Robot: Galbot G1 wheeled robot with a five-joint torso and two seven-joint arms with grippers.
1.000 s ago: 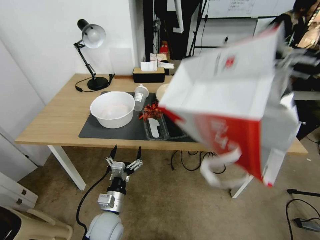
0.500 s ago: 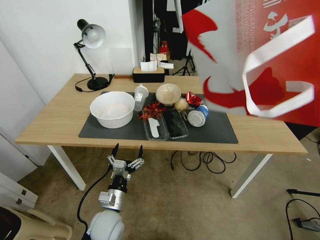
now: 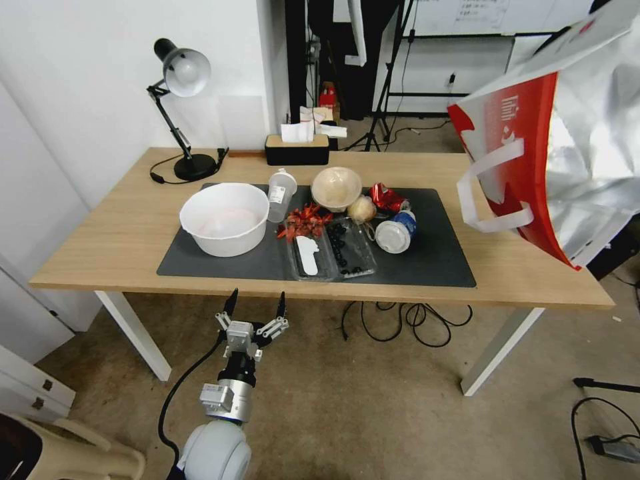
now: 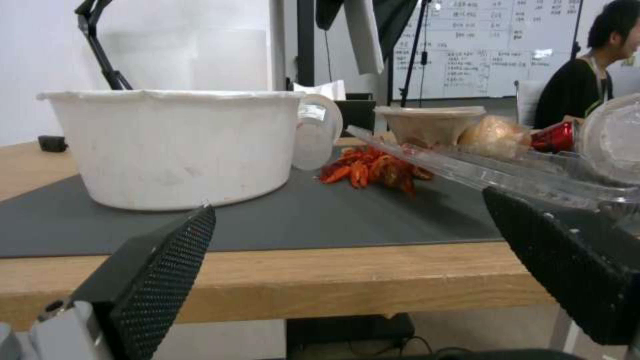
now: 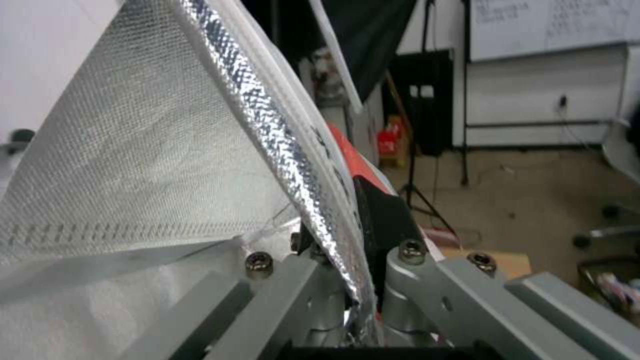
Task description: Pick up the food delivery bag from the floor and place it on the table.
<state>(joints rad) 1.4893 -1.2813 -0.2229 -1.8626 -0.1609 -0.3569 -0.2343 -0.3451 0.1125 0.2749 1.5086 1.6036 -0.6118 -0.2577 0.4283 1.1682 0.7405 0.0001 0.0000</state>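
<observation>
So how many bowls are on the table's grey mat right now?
2. The large white bowl sits at the mat's left end; the smaller beige bowl stands near its back edge, behind the clear trays. None appears hidden, though the food delivery bag covers the table's right end.

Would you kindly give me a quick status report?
Right gripper shut on bag, airborne above table right end. Left gripper open, low. Mat cluttered.

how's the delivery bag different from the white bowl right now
The food delivery bag hangs tilted in the air above the table's right end, clamped at its rim by the right gripper; the white bowl sits upright on the dark mat. The bag is red, white and foil-lined with strap handles; the bowl is plain white and round. The bag looks much larger. Both are open-topped containers.
</observation>
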